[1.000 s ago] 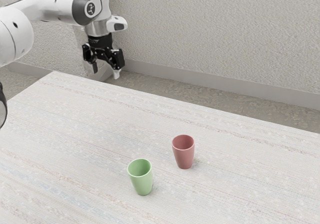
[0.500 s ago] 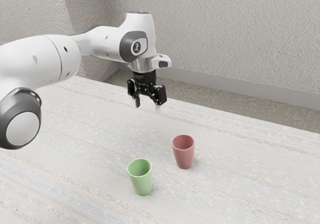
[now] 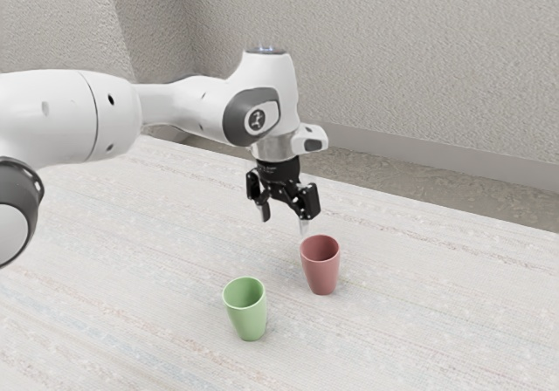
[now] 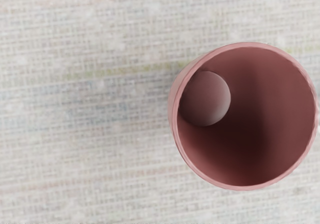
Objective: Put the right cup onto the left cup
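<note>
Reaching out over the pale, cloth-textured table (image 3: 131, 234), my white arm (image 3: 188, 107) now has my black jaws just above and beside a red cup (image 3: 321, 267). They are spread apart, pointing down, with nothing between them. Moments ago they hung farther back and higher; since then they have come forward and down towards this cup. Neither cup has moved. The red cup stands upright on the table, and the wrist view looks down into it, showing it empty, its round base visible inside. A green cup (image 3: 247, 312), also upright and empty, stands apart from it, nearer the camera and towards the exterior view's left.

For the task, this change seems to make red the cup to carry and green the one to receive it. I judge this to be the approach, early on, with gripping, lifting and stacking all to come. My jaws look a little off centre, so they probably need to shift across before lowering; otherwise one could knock the red cup's edge and tip it.
</note>
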